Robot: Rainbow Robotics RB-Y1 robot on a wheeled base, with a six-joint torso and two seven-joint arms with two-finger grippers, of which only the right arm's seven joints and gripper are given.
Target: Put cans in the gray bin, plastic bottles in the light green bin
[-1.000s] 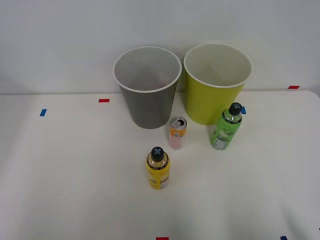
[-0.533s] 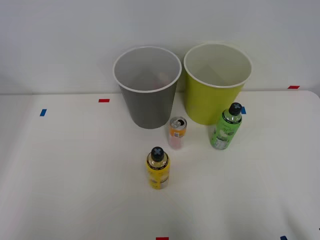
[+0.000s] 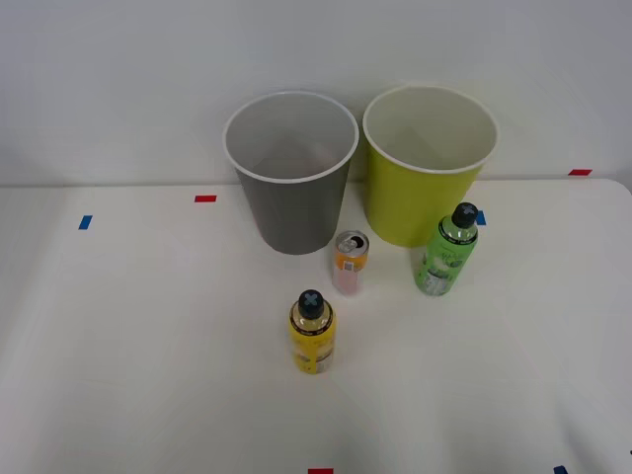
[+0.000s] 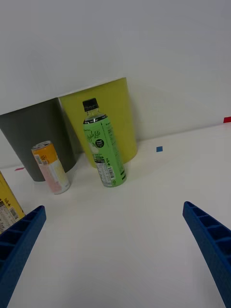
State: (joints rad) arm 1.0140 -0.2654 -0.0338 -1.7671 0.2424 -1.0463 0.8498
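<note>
An orange and pale pink can (image 3: 350, 263) (image 4: 50, 168) stands upright just in front of the gap between the two bins. The gray bin (image 3: 291, 212) (image 4: 33, 130) is at the back, with the light green bin (image 3: 405, 207) (image 4: 118, 115) to its right. A green plastic bottle (image 3: 446, 252) (image 4: 103, 149) with a black cap stands before the light green bin. A yellow-labelled bottle (image 3: 312, 334) (image 4: 8, 202) stands nearer me, alone. In the wrist view my right gripper (image 4: 114, 208) is open and holds nothing, its blue fingers (image 4: 211, 240) low over the table, short of the green bottle.
Small tape marks dot the white table: red (image 3: 205, 198) and blue (image 3: 85, 222) at the left, red (image 3: 580, 172) at the far right, blue (image 4: 159, 149) beside the light green bin. A white wall rises right behind the bins.
</note>
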